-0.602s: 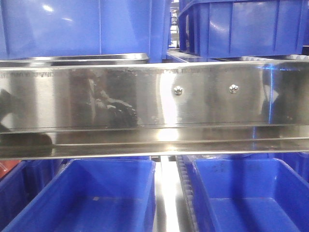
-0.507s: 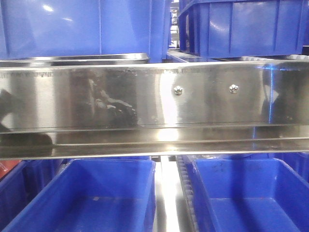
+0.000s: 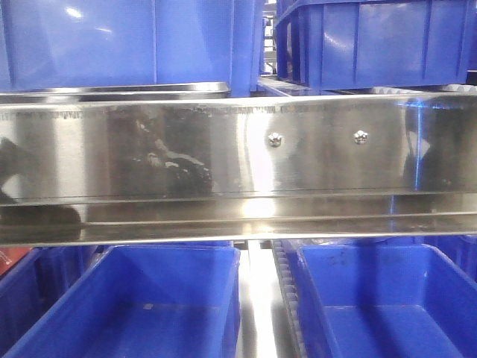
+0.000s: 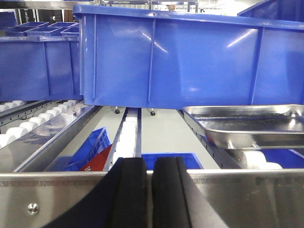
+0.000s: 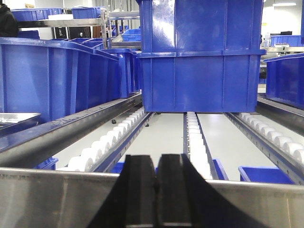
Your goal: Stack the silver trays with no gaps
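A silver tray (image 4: 247, 126) rests on the roller lane to the right in the left wrist view, just in front of a big blue bin (image 4: 190, 57). Its thin rim (image 3: 112, 90) shows over the rail at upper left in the front view. A corner of a silver tray (image 5: 14, 117) also shows at the far left of the right wrist view. My left gripper (image 4: 149, 190) is shut and holds nothing, low behind the steel rail and left of the tray. My right gripper (image 5: 158, 190) is likewise shut and empty, well right of the tray corner.
A long steel rail with screw heads (image 3: 223, 164) crosses in front of both grippers. Deep blue bins (image 5: 202, 57) stand on the white roller lanes (image 5: 109, 137) ahead. Open blue bins (image 3: 149, 306) sit on the level below, and a red item (image 4: 97, 161) lies down there.
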